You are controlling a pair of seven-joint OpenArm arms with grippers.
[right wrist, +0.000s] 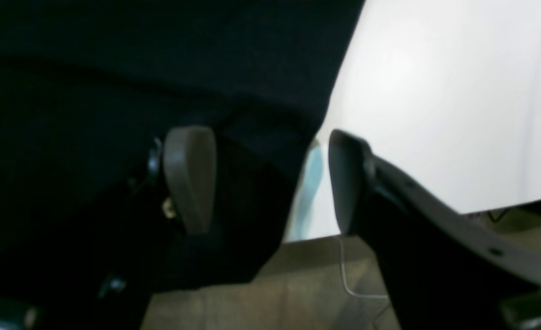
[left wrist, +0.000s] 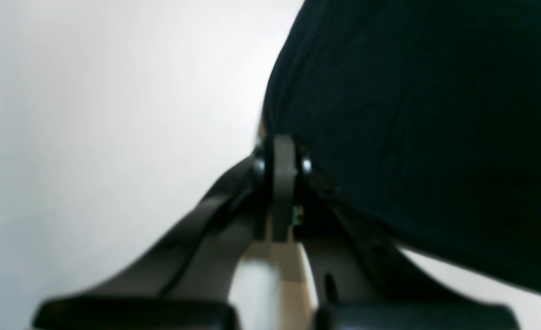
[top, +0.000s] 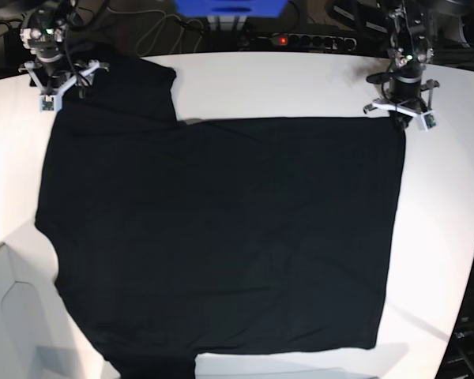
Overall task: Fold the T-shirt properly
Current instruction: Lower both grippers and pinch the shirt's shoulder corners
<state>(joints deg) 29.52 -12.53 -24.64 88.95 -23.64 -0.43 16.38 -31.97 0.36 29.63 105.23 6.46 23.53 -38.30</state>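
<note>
The T-shirt (top: 221, 237) is black and lies spread flat over the white table (top: 450, 237), plain side up. One sleeve (top: 134, 91) reaches to the far left. My left gripper (top: 400, 117) sits at the shirt's far right corner. In the left wrist view, that gripper (left wrist: 283, 153) is shut, with the black cloth's edge (left wrist: 412, 114) pinched at its tips. My right gripper (top: 59, 93) stands at the far left sleeve. In the right wrist view it (right wrist: 270, 183) is open wide, one finger (right wrist: 190, 178) over the cloth (right wrist: 114, 68), the other (right wrist: 348, 183) beyond the cloth's edge.
Behind the table's back edge are a power strip (top: 300, 39), cables and a blue box (top: 229, 8). Bare table shows to the right of the shirt and at the near left corner (top: 8, 316). The right wrist view shows the table's edge and floor (right wrist: 307, 275) below it.
</note>
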